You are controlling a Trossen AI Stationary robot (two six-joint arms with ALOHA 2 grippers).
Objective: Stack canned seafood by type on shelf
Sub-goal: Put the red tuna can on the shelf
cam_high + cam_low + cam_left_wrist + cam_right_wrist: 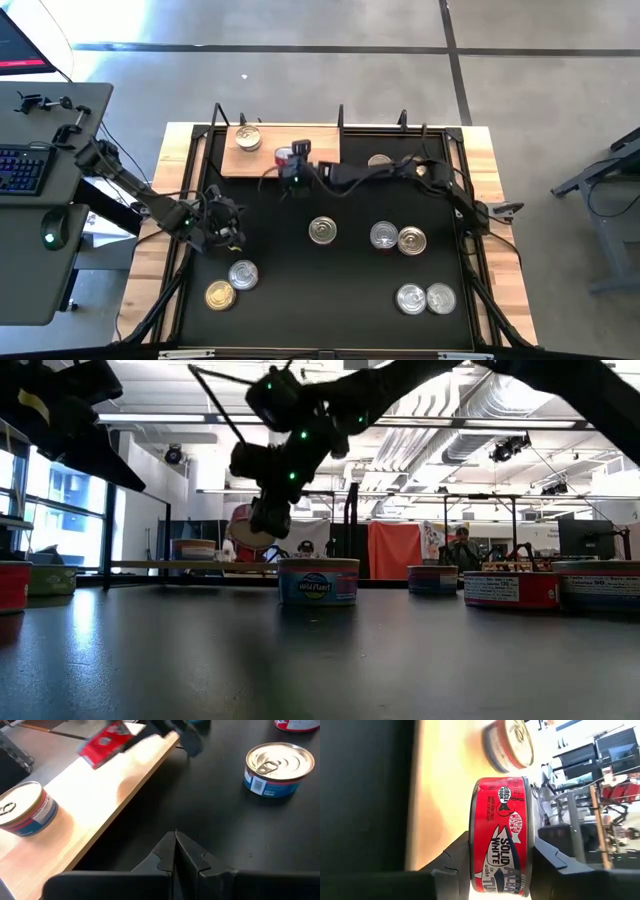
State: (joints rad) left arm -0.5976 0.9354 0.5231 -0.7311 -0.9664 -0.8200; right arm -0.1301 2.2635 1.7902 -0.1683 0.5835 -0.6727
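Observation:
My right gripper (289,163) is over the near edge of the light wooden shelf (315,150) at the table's far side, shut on a red-labelled can (501,835). That can also shows tilted above the shelf (104,742). A second red-and-white can with a silver lid (248,138) stands on its base on the shelf's left end. My left gripper (175,839) hangs shut and empty over the table's left part (228,228). Several other cans stand on the black table, among them a blue-labelled one (276,769). My right gripper pinches the red can between its two fingers (457,854), which sit on its two flat ends, with the label wall (492,845) showing between them. The fingers slant down toward the table's far left. The can is lifted clear of the shelf, tipped on its side.
Silver-lidded cans stand on the table at the middle (322,231), right of middle (384,235), near right (411,298) and near left (243,274), with a gold-lidded one (221,294). One more can (379,160) sits right of the shelf. Black rails edge the table.

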